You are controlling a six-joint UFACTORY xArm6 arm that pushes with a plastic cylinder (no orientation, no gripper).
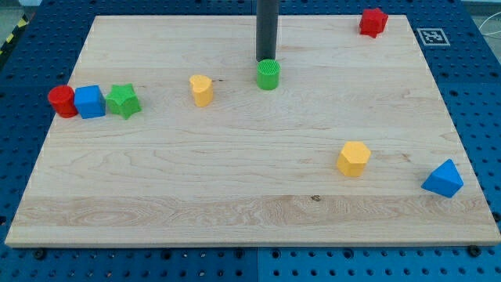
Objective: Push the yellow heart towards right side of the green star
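- One dark rod hangs upright from the view's top; my tip (267, 61) ends just behind the green cylinder (268, 74), at its 12 o'clock; no jaws exist to spread or pinch.
- Yellow heart (201, 89) lies near the cylinder's 9 o'clock, apart from my tip; green star (124, 101) sits farther at the heart's 9 o'clock, touching a blue cube (90, 102) beside a red cylinder (62, 102).
- Wooden board (235, 172) rests on blue pegboard (477, 94); red star (373, 22) at 1 o'clock; yellow hexagon (353, 159) and blue triangle (443, 178) at 4 o'clock.
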